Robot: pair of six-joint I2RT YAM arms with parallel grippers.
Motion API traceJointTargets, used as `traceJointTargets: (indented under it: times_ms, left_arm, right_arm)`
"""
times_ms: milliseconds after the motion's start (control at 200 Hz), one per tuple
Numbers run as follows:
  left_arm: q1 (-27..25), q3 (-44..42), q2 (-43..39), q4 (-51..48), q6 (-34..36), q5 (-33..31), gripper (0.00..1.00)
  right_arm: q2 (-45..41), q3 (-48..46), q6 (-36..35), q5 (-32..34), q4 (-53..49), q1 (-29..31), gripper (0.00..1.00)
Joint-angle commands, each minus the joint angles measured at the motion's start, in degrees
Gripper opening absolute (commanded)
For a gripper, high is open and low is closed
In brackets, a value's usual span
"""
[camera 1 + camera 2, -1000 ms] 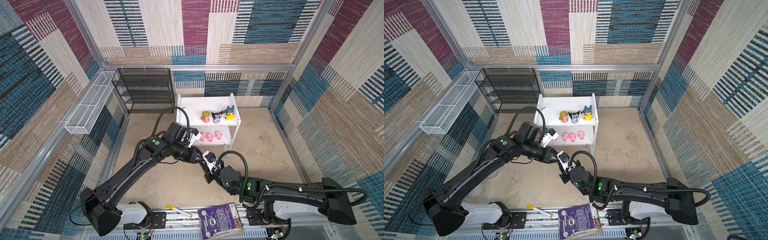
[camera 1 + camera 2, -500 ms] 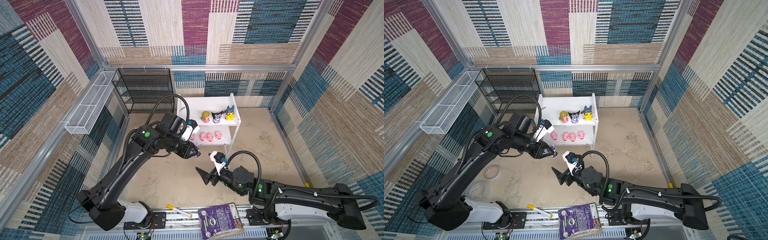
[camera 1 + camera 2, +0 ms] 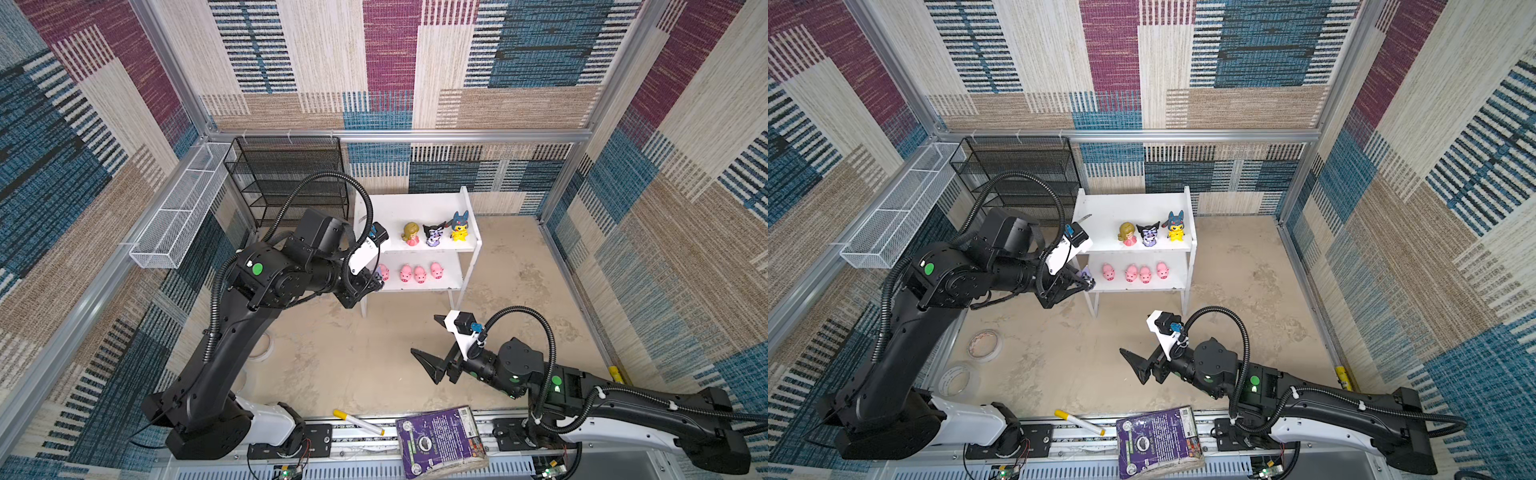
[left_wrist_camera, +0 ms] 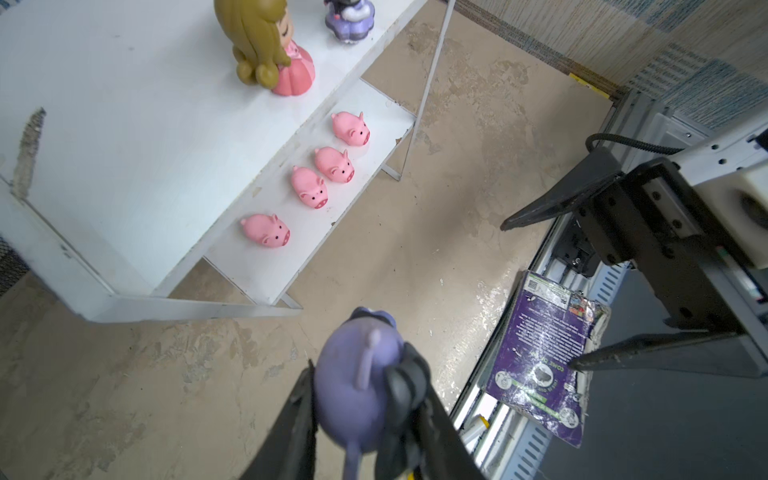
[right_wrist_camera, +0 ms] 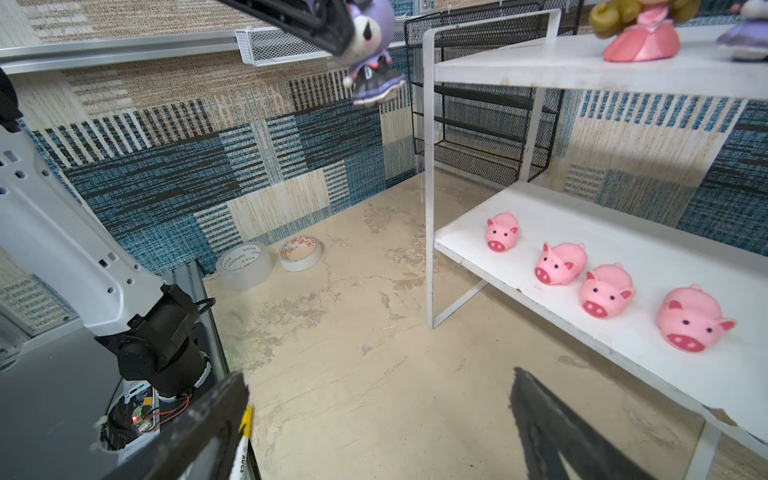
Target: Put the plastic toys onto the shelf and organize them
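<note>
The white shelf [image 3: 409,208] [image 3: 1121,210] stands at the back in both top views. A blonde girl [image 3: 410,234], a black-purple eared toy [image 3: 433,237] and a yellow blue-hooded toy [image 3: 459,227] stand on its upper board. A row of pink pigs [image 3: 419,274] [image 5: 559,262] lies on the lower board. My left gripper [image 3: 376,279] [image 4: 360,365] is shut on the lilac eared toy [image 4: 353,399] [image 3: 1087,274] [image 5: 370,45], above the floor by the shelf's front left corner. My right gripper [image 3: 424,334] [image 5: 378,376] is open and empty, over bare floor in front of the shelf.
A black wire-mesh rack [image 3: 291,178] stands left of the shelf, with a long white wire basket [image 3: 178,208] on the left wall. Two tape rolls [image 3: 984,345] [image 3: 955,380] lie on the floor at left. A yellow-capped marker [image 3: 357,422] and a purple book [image 3: 440,440] rest on the front rail.
The two grippers met at the lilac toy a second ago. The right gripper has opened and drawn back to the front right. The left gripper has carried the toy toward the shelf.
</note>
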Motion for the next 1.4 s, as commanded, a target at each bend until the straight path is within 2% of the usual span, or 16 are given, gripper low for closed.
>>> traceJointTargets:
  times_ms: [0,185,366,651,841,926,1047,1137,1297,1392]
  left_arm:
    - [-0.1,2.1,1.1,-0.9,5.9,-4.7,0.16]
    - [-0.1,7.2,3.2,-1.0,12.1,-5.1,0.13]
    - [-0.1,11.5,5.8,-1.0,17.2,-6.2,0.11]
    - [-0.1,15.6,9.7,-1.1,24.9,-7.4,0.10]
    - [-0.1,18.0,12.9,-1.2,27.2,-9.1,0.08]
    - [-0.1,18.0,12.0,-1.8,27.1,-5.5,0.07]
    - [-0.1,15.2,6.9,-1.8,25.0,4.1,0.07]
    - [-0.3,11.4,1.5,-1.7,22.7,10.3,0.01]
    - [-1.5,6.3,-4.9,-1.8,18.0,16.1,0.00]
    - [-2.2,4.1,-7.0,-1.8,15.5,19.6,0.00]
  right_arm:
    - [-0.8,0.7,0.5,-0.6,-2.4,0.0,1.00]
    - [-1.1,1.0,0.7,0.0,-3.9,0.0,1.00]
    - [-2.6,1.3,2.7,6.4,-5.2,0.1,1.00]
    - [-3.5,2.4,2.9,7.5,-7.1,0.1,1.00]
    - [-3.6,1.8,3.4,8.3,-6.6,0.1,1.00]
    - [-3.6,1.4,2.3,7.3,-4.9,0.0,1.00]
    - [-2.1,1.9,-3.2,3.3,-0.2,0.1,1.00]
    - [0.5,4.2,-7.8,-0.4,1.8,0.0,1.00]
    - [6.8,10.5,-14.9,-5.5,2.2,0.0,1.00]
    - [10.0,15.4,-17.5,-12.3,0.8,-0.3,1.00]
